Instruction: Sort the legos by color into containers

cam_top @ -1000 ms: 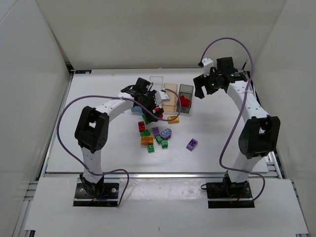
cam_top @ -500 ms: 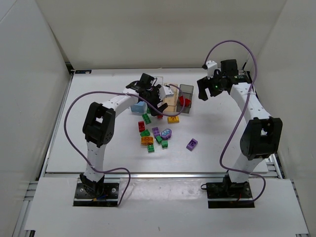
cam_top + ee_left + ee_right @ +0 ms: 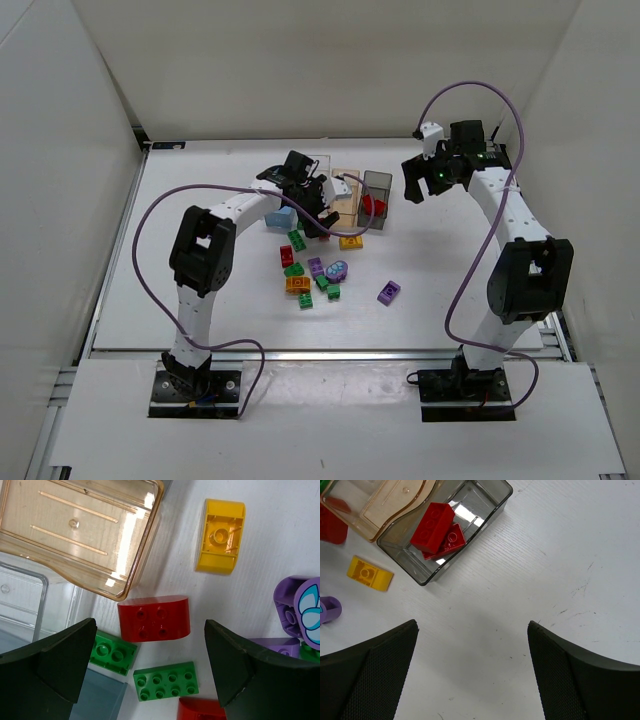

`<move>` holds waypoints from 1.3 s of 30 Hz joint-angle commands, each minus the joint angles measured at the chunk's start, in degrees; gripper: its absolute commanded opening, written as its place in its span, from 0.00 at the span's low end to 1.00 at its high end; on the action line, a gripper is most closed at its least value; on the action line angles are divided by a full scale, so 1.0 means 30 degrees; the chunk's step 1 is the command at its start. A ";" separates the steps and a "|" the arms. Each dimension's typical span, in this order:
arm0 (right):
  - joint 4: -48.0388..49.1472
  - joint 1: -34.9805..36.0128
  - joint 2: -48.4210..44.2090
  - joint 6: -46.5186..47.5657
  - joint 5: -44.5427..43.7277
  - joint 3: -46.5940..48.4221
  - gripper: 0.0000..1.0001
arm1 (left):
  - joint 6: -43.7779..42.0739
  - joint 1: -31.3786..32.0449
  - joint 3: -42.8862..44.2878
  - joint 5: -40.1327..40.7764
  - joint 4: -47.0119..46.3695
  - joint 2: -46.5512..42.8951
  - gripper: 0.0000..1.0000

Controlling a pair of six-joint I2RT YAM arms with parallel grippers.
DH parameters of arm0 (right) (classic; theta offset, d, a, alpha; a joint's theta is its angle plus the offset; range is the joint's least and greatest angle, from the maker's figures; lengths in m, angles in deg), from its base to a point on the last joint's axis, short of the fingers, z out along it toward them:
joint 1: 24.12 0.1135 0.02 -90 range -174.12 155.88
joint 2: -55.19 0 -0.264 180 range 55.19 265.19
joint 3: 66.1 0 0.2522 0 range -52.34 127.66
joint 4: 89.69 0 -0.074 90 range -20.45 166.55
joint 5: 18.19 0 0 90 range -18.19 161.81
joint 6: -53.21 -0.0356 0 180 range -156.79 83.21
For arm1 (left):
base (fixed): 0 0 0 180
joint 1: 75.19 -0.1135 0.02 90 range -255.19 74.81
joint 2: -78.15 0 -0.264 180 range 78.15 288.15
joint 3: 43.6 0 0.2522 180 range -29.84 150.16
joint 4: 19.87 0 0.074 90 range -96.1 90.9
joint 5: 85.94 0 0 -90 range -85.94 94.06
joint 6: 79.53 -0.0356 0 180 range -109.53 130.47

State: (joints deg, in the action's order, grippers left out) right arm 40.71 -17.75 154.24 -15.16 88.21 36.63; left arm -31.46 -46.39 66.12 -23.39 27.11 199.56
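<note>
My left gripper (image 3: 150,625) hangs open above a red lego (image 3: 154,618) that lies on the table between its fingers, just in front of the peach container (image 3: 75,530). Two green legos (image 3: 166,681) and a yellow one (image 3: 220,536) lie close by. In the top view this gripper (image 3: 312,208) is at the near edge of the row of containers. My right gripper (image 3: 472,627) is open over bare table, right of the dark grey container (image 3: 502,492), which holds two red legos (image 3: 439,529). From above it (image 3: 418,182) is empty.
The clear container (image 3: 25,605) and the light blue container (image 3: 97,700) sit left of the peach one. A loose pile of legos (image 3: 312,272) lies in front of the containers, and a purple lego (image 3: 389,291) lies apart to the right. White walls enclose the table.
The left arm has swung its gripper a little right and further toward the containers. The right gripper has shifted slightly to the right. Both stay open.
</note>
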 commanded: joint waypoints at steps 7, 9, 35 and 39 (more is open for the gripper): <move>0.0256 -0.0102 -0.0290 0.0291 -0.0370 0.0256 0.93 | 0.0061 0.0157 0.0473 -0.0140 0.0179 0.0371 0.99; 0.0139 -0.0073 -0.0173 0.0379 -0.0399 0.0343 0.93 | 0.0149 0.0157 0.0678 -0.0140 0.0179 0.0692 0.99; 0.0021 -0.0337 0.0091 -0.0119 0.0245 0.0344 0.94 | 0.1761 -0.1396 0.4598 -0.4008 0.5304 -0.2880 0.32; 0.0196 -0.0337 -0.0056 -0.0499 0.0128 0.0431 0.94 | 0.2695 -0.1279 0.9857 -0.3627 0.6240 -0.1220 0.33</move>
State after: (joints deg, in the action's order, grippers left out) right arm 40.52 -18.64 156.69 -15.43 88.06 37.14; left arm -25.71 -50.72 86.32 -31.30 43.74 198.64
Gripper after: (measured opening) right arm 0.941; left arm 0.740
